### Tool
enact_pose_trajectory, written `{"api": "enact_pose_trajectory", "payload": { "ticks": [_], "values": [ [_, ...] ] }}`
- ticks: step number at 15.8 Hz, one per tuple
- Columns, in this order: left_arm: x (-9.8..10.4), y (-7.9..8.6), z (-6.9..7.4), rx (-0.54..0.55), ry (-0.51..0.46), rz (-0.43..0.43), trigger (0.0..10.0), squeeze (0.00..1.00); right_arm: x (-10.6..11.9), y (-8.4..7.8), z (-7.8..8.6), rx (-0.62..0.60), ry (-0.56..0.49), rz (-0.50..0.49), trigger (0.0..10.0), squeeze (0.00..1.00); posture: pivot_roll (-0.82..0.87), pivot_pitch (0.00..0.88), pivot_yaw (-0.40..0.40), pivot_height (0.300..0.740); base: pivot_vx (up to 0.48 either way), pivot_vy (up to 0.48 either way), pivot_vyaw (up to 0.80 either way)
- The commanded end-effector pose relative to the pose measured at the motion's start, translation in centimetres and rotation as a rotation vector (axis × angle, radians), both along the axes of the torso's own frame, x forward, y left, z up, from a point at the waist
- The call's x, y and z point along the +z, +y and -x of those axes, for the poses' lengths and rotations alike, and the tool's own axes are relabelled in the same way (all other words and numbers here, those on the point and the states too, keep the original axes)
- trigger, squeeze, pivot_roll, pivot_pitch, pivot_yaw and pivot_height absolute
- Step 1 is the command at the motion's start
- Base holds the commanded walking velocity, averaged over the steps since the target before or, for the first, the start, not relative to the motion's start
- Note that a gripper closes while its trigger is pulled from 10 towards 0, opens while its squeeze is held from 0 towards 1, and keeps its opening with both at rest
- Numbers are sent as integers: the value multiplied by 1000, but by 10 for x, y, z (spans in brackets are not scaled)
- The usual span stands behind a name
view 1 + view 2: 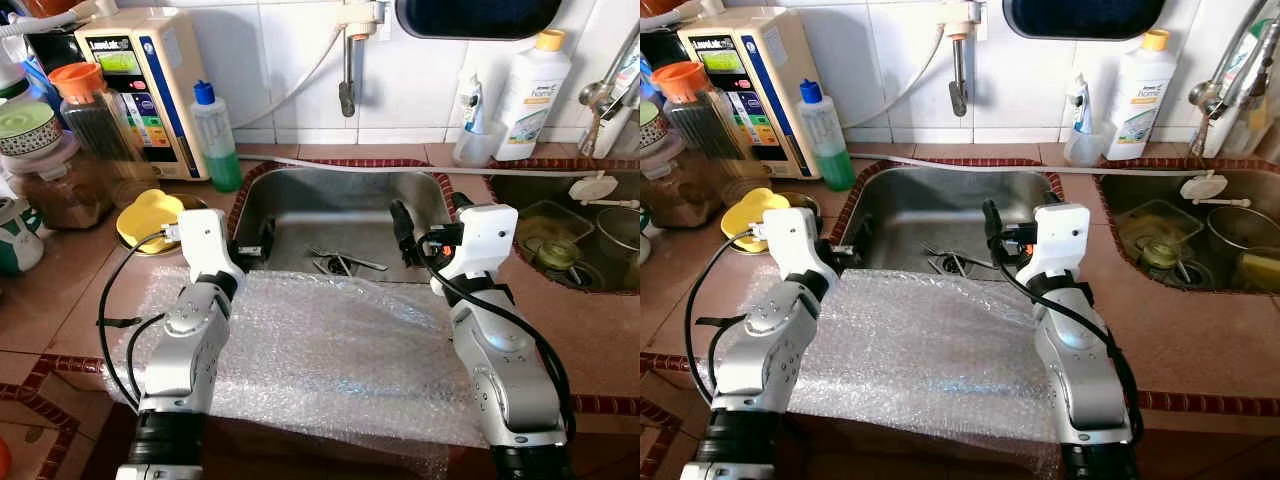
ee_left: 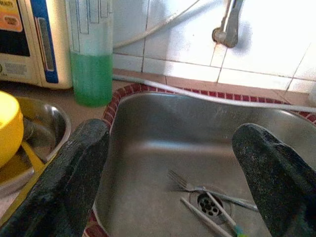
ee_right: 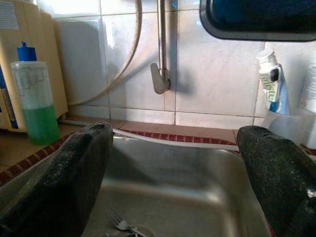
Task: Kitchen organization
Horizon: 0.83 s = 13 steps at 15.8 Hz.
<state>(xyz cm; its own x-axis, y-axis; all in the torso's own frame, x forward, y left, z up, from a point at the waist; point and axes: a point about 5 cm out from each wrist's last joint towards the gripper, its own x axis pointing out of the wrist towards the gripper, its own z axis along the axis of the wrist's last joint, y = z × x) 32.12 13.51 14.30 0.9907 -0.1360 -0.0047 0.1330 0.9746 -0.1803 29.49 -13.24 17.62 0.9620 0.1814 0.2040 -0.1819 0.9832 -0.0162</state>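
- A rectangular stainless-steel sink basin [image 1: 340, 215] with a red-tiled rim is set in the terracotta-tiled counter [image 1: 590, 330]; I place everything else from it.
- In the basin, by the round drain [image 2: 210, 206], lie a metal fork [image 2: 197, 187] and two more thin utensils [image 2: 207, 219], touching at the drain.
- A sheet of clear bubble wrap [image 1: 330, 350] is spread on the counter along the basin's near edge, its front hanging over the counter lip.
- The left gripper [image 1: 250, 250] hovers at the basin's near left corner, above the far edge of the wrap, its two black fingers [image 2: 69, 182] spread wide, grasping nothing.
- The right gripper [image 1: 430, 225] hangs over the basin's near right part, its black fingers [image 3: 74, 182] likewise released and wide apart, with nothing between them.
- Left of the basin, touching its far corner, stands a clear plastic bottle of green liquid with a blue cap [image 1: 216, 140]; beyond that a cream water-purifier box with a display panel [image 1: 145, 85].
- A yellow lid-like piece sits in a small steel bowl [image 1: 150, 220] just left of the basin.
- Behind the basin, a chrome tap [image 1: 348, 70] hangs from the white tiled wall.
- Right of the basin, a white detergent bottle with a yellow cap [image 1: 530, 95] stands at the wall, next to a clear cup holding a toothpaste tube [image 1: 472, 125].
- Further right is a second steel sink [image 1: 580, 235] with dishes in it.
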Motion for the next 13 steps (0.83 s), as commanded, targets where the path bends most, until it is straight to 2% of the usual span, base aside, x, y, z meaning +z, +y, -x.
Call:
{"api": "enact_pose_trajectory", "payload": {
  "ticks": [1, 3, 9, 13],
  "values": [
    [1, 3, -2, 10, 3, -5, 10000, 0, 5, 1, -1, 1, -19, -3, 10000, 0, 4, 27, 72, 740, 0, 0, 0],
    [1, 3, -2, 6, 5, -8, 10000, 0, 5, 1, -1, -1, -17, -6, 10000, 0, 4, 27, 72, 740, 0, 122, 0],
    [1, 0, -4, -8, 9, -2, 10000, 0, 6, 0, -2, -18, -23, -7, 10000, 0, 3, 26, 84, 740, 0, 330, 0],
    [7, -7, -2, -56, -47, -27, 10000, 0, 7, -6, -3, -59, -30, 7, 10000, 0, -1, 25, 87, 740, 0, 0, 0]
  ]
}}
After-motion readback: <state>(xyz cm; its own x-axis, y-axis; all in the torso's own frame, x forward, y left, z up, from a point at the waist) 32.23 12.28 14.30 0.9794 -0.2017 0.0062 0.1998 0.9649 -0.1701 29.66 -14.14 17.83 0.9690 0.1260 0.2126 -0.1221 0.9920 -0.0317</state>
